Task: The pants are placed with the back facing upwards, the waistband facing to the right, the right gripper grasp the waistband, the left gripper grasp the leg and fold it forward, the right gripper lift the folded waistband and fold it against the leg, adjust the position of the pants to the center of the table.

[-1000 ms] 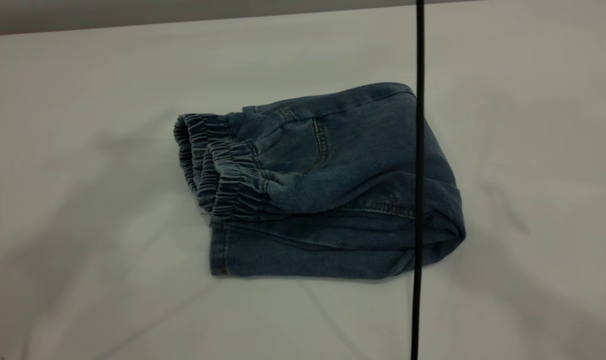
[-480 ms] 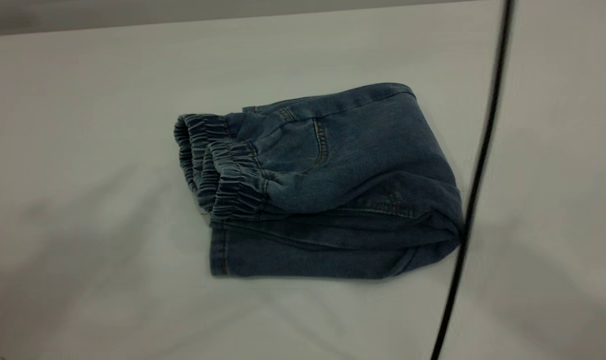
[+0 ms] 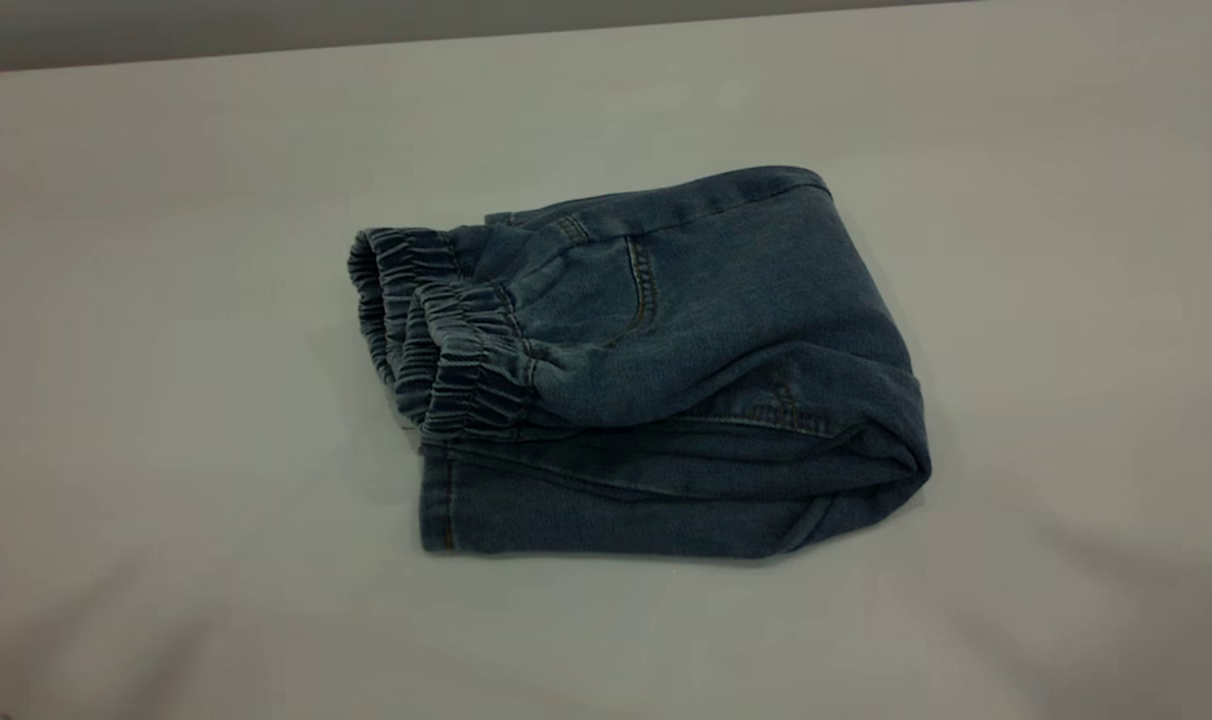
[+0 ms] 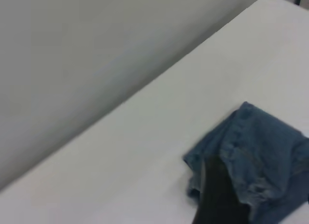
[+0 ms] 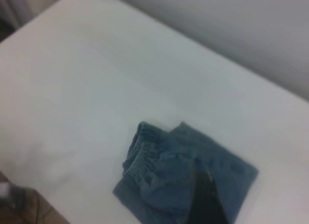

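The pants lie folded into a compact denim bundle mid-table, bare matte surface on every side. The ruched waistband faces left, a rounded fold right. Left gripper and right gripper hang above, spread untellable.

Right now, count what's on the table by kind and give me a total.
Folded denim pants: 1
Total on the table: 1
Neither the left gripper nor the right gripper touches it; both hang above.
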You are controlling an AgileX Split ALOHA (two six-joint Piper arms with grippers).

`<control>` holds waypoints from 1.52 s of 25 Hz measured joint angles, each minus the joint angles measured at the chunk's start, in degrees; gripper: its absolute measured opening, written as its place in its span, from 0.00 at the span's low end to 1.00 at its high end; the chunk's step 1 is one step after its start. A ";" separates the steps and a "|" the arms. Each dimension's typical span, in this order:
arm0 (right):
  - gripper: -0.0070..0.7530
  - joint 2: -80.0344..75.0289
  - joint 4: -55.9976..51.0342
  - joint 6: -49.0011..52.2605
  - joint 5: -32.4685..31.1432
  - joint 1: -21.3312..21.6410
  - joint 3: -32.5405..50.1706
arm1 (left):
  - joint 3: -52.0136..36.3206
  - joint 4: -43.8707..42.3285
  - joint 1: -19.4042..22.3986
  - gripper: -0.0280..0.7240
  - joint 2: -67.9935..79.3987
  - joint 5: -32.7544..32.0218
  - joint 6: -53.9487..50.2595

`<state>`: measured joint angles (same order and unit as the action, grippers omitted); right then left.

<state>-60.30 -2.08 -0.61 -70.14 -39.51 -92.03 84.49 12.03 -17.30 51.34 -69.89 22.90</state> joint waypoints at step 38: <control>0.52 58.57 -1.25 5.74 9.52 0.09 63.14 | -55.04 -11.42 0.05 0.57 -43.96 8.88 -23.88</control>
<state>-1.73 -3.33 5.12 -60.62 -39.42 -28.89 29.46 0.61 -17.24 7.38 -61.01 -0.98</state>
